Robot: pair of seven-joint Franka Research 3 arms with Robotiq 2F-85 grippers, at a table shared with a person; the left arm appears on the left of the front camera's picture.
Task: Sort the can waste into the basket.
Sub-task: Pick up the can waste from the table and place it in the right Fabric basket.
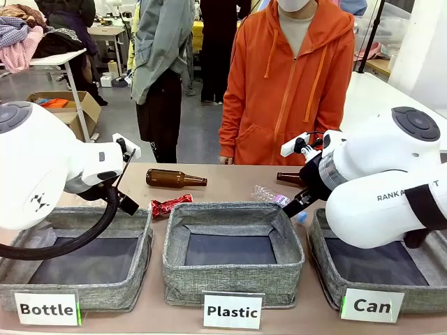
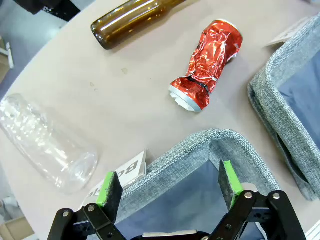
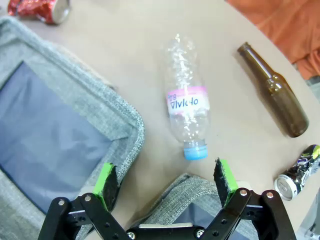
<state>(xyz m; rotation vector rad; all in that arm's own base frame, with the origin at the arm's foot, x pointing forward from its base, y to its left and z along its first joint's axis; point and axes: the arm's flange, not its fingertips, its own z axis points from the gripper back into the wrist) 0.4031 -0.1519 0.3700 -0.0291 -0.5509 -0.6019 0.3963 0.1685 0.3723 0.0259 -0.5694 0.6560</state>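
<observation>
Left hand [image 2: 168, 178] and right hand [image 3: 165, 172] spread wide (both empty), woven grey basket [image 1: 318, 244], crumpled red can [image 2: 207, 62], black can [image 3: 297, 175]

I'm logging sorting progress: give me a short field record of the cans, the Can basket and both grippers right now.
red can: crushed, lying on the table, outside every bin
black can: lying on the table near a brown bottle, outside every bin
Can basket: robot's right side, no can seen inside, partly hidden by the right arm
left gripper: open, empty, over the Bottle bin corner
right gripper: open, empty, over the Can basket's rim, near a clear bottle
</observation>
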